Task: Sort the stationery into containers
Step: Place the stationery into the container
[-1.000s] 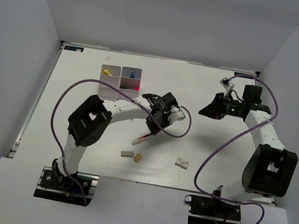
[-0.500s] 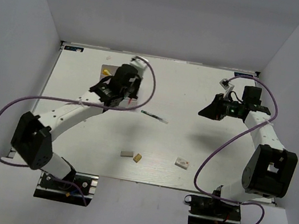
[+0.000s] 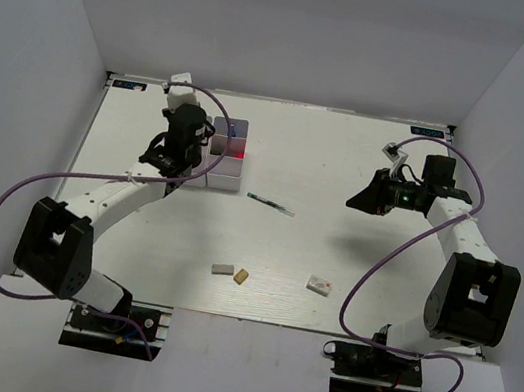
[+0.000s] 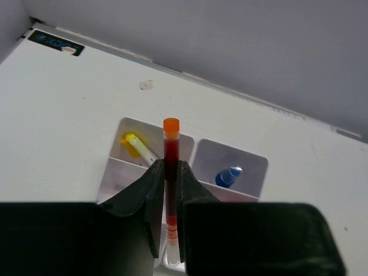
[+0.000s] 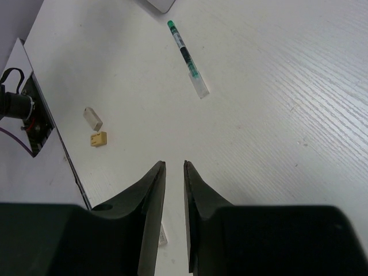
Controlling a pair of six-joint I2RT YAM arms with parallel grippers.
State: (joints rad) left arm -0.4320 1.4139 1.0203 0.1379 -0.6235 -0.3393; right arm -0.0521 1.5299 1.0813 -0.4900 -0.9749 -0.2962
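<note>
The white worktop [image 3: 349, 161] sits boxed in by pale grey walls. My left claw [image 4: 171, 190] is clenched on a red pen [image 4: 171, 161], orange end pointing up. I hold it lengthwise between the jaws so it can drop end-first into a narrow cell. It hangs over the organiser [image 4: 210, 158], which stands at the far left of the worktop, in line with the wall between two far cells. One cell holds a yellow-tipped marker [image 4: 133, 144], the other a blue-capped glue bottle [image 4: 229, 175]. Which cell the pen would fall into I cannot tell from here.

My right claw [image 5: 172, 167] hovers above the right side, jaws a narrow gap apart with nothing between them. It looks down across the loose items, probably ready for the next pick. A green pen [image 5: 187, 57] lies alone mid-worktop. A grey eraser [image 5: 92, 118] and a tan eraser [image 5: 99, 138] lie just beside each other nearer my bases, with a white eraser [image 3: 319, 285] apart to their right.
</note>
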